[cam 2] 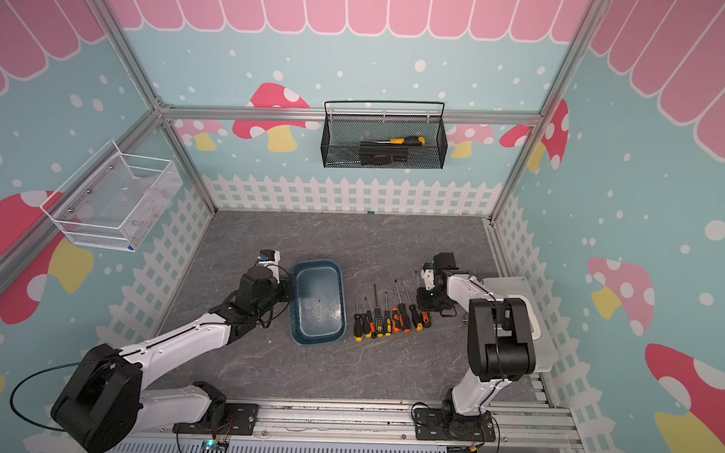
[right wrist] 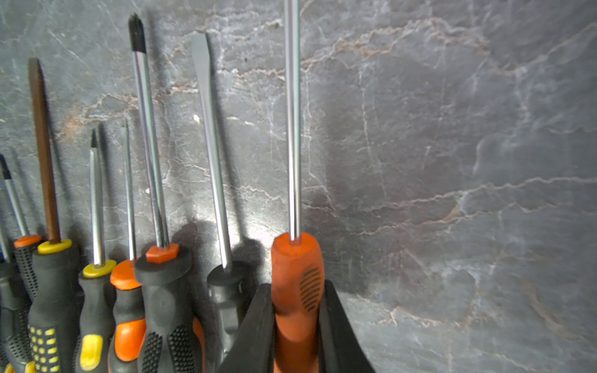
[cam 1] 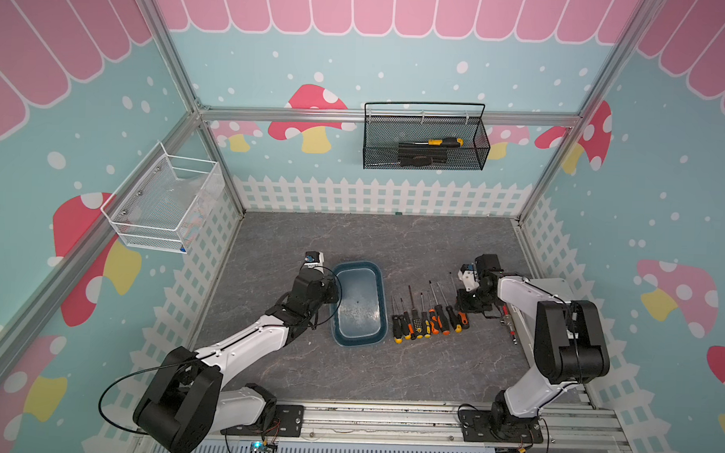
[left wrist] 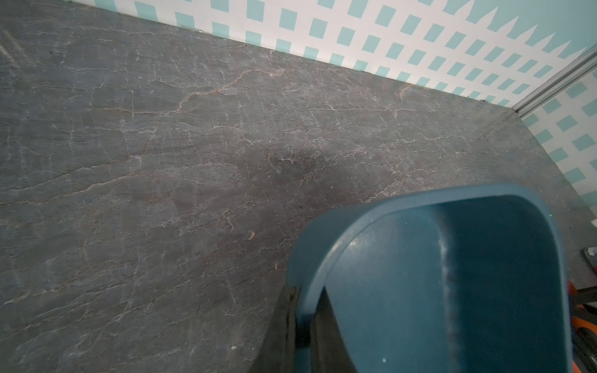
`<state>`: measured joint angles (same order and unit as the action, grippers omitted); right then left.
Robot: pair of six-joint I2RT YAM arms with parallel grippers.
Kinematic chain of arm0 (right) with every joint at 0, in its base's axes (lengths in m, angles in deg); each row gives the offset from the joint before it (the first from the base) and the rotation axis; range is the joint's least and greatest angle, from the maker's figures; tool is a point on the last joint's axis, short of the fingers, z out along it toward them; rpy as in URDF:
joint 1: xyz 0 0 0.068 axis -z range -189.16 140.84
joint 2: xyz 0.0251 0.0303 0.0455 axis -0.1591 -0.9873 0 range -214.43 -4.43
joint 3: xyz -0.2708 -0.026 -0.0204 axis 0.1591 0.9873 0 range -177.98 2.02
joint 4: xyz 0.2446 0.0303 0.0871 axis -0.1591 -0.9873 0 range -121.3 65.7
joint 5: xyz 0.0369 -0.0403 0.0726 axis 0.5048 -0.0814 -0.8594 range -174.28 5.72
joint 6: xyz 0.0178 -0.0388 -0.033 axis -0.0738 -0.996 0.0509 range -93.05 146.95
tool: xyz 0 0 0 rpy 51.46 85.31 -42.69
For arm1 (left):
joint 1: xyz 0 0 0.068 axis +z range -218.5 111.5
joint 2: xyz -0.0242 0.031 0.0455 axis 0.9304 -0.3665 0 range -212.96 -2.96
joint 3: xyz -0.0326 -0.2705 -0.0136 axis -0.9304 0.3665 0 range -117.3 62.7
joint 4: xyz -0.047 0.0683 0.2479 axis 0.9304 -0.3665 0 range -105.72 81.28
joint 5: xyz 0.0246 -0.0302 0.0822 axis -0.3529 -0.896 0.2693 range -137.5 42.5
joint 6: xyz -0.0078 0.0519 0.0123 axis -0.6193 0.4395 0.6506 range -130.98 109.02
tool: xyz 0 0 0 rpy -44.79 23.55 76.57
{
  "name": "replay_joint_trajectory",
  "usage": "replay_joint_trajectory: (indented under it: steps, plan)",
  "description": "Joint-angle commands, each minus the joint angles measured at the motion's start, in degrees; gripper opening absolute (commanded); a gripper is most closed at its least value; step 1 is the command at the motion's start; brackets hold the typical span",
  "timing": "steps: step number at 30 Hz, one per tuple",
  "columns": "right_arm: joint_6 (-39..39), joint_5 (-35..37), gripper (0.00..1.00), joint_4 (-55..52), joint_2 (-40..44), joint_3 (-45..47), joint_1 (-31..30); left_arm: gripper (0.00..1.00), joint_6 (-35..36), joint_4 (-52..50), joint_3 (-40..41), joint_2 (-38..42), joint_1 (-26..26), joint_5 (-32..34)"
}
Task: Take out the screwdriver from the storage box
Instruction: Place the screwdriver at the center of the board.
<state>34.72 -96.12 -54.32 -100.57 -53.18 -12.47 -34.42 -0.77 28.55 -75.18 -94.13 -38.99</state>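
Note:
The storage box (cam 1: pixel 385 303) (cam 2: pixel 343 301), a shallow teal-blue tub, stands mid-table with nothing inside in both top views. My left gripper (left wrist: pixel 303 290) is shut on the box's left rim (left wrist: pixel 310 264), one finger inside the wall and one outside; in a top view the wrist covers it (cam 1: pixel 334 295). To the right of the box, several screwdrivers (cam 1: pixel 424 321) (cam 2: pixel 384 319) lie in a row on the table. My right gripper (right wrist: pixel 297 287) (cam 1: pixel 465 310) is shut on the orange handle of the rightmost screwdriver (right wrist: pixel 295 258) (cam 2: pixel 425 319), low at the table.
A black mesh basket (cam 1: pixel 426 142) on the back wall holds a yellow-and-black screwdriver. A white wire basket (cam 1: pixel 166 204) hangs on the left wall. A white lidded case (cam 2: pixel 527 320) sits by the right wall, under the right arm.

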Motion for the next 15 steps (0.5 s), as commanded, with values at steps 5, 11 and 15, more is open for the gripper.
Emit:
replay_joint_trajectory:
  steps: [5,11,15]
  plan:
    - [-1.09,0.14,0.25,-1.14,-1.69,-0.46,0.51,0.00,0.01,0.64,-0.04,-0.20,-0.21,-0.21]
    - [-0.83,0.41,0.32,-1.35,-0.99,-0.37,0.56,0.00,0.17,0.62,-0.21,-0.69,-0.21,-0.12]
    - [-0.54,0.15,0.34,-1.22,-0.66,-0.44,0.59,0.00,0.35,0.61,-0.52,-1.32,-0.21,-0.04]
